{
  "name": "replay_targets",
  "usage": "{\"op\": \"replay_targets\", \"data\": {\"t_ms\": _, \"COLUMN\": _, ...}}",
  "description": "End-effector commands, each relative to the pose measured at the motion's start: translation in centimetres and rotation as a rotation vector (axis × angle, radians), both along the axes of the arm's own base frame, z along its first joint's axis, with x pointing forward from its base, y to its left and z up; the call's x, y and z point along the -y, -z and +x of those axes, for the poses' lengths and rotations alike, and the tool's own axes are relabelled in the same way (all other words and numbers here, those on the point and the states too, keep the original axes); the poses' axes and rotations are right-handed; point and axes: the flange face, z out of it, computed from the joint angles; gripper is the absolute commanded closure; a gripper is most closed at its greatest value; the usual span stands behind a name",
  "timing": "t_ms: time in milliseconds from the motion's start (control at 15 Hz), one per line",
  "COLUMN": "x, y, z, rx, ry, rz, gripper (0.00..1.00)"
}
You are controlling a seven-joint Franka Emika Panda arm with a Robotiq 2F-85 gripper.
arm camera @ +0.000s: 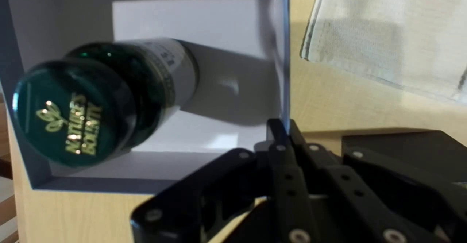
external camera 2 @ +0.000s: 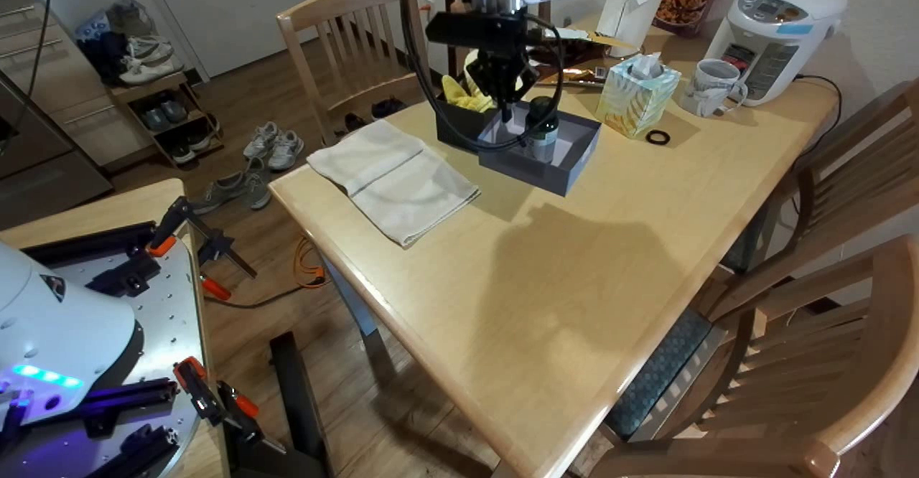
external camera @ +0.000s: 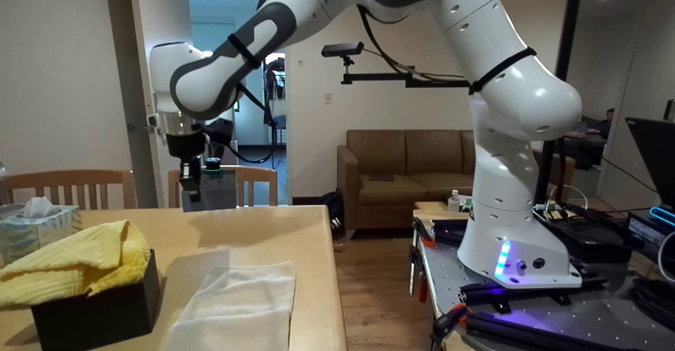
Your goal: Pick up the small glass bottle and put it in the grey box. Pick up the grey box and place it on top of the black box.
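The arm (external camera: 469, 29) is seen side-on, nearly level, in an exterior view; the worktop (external camera 2: 574, 248), shared by all views, is viewed from above in an exterior view. In the wrist view the grey box (arm camera: 219, 20) is faced closely downward.

Patterned mug (external camera 2: 709, 90) beside tissue box (external camera 2: 632, 103)

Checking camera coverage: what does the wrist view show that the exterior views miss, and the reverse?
Only the wrist view: legible gold lettering on the cap and, close up, the jaws shut on one wall of the grey box.
Only the exterior views: the yellow cloth, tissue box and robot's base.
Both: the glass bottle inside the grey box, and the pale cloth.
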Motion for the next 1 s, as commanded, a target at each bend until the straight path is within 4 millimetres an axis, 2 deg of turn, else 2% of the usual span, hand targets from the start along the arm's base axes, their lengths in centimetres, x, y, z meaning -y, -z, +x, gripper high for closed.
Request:
{"op": "replay_targets", "data": {"t_ms": 0, "x": -2.3, "y": -4.4, "z": -0.9, "rx": 0.027, "ry": 0.003, "rz": -0.036, "gripper": 0.99}}
{"op": "replay_targets", "data": {"t_ms": 267, "x": -6.6, "y": -7.0, "z": -0.5, "rx": 0.033, "ry": -0.059, "rz": -0.038, "gripper": 0.99}}
{"op": "replay_targets", "data": {"t_ms": 533, "x": -10.8, "y": -7.7, "z": 0.2, "rx": 0.012, "ry": -0.131, "rz": -0.002, "gripper": 0.99}}
{"op": "replay_targets", "data": {"t_ms": 933, "x": -15.2, "y": -7.3, "z": 1.4, "rx": -0.012, "ry": -0.187, "rz": -0.014, "gripper": 0.99}}
